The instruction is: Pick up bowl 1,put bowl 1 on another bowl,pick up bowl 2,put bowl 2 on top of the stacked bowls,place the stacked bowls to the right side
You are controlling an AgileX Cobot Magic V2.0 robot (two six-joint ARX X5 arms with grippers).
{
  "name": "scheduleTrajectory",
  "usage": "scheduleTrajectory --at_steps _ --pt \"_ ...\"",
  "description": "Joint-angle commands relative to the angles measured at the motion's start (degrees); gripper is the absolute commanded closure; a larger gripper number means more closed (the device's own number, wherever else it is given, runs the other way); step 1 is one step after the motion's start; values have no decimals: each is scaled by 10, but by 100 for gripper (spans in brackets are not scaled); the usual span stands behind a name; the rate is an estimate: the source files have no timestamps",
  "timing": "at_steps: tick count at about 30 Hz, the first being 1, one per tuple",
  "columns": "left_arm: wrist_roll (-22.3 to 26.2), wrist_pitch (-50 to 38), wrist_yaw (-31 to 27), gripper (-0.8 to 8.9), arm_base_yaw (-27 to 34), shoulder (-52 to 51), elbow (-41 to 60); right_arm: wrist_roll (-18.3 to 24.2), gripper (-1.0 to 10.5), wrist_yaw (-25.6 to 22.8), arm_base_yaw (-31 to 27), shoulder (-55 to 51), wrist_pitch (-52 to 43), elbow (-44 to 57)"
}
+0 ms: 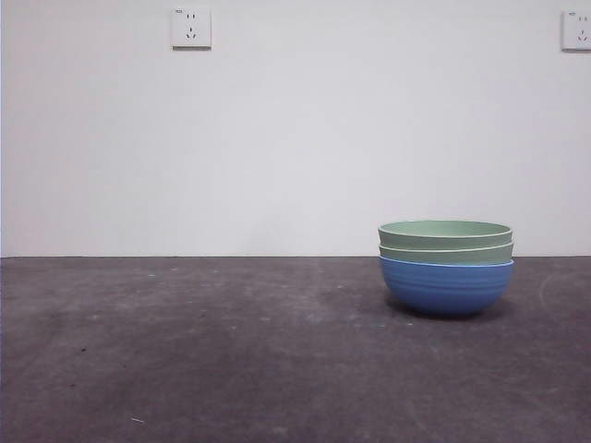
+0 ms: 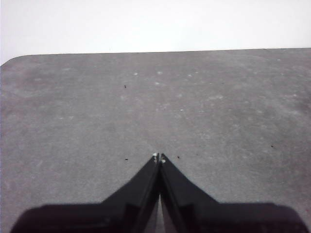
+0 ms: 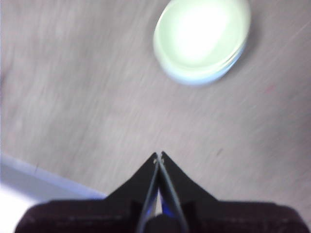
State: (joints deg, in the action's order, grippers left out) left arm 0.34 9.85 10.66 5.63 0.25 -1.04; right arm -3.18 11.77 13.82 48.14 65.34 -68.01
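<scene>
The stacked bowls stand on the right of the table in the front view: a blue ribbed bowl (image 1: 446, 287) at the bottom with two pale green bowls (image 1: 445, 240) nested in it. The right wrist view is blurred and shows the stack (image 3: 201, 38) from above, well away from my right gripper (image 3: 159, 155), which is shut on nothing. My left gripper (image 2: 159, 158) is shut too, over bare table with no bowl in its view. Neither arm shows in the front view.
The dark grey table (image 1: 185, 351) stretches across the front view below a white wall with two sockets (image 1: 191, 28). The table's edge (image 3: 48, 177) runs close beside my right gripper.
</scene>
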Motion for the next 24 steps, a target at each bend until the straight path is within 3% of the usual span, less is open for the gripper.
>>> scheduleTrajectory --at_steps 1,6,16,24 --pt "-6 0 -1 817 3 -2 8 13 944 -1 -40 -47 -53 12" --pt "-6 0 -1 817 3 -2 8 17 944 -2 -106 -150 -176 93" --pt "-6 0 -1 817 3 -2 8 0 944 -2 -116 -328 -473 395" --pt "-5 0 -1 817 3 -2 8 -2 944 -26 -116 -420 -560 553"
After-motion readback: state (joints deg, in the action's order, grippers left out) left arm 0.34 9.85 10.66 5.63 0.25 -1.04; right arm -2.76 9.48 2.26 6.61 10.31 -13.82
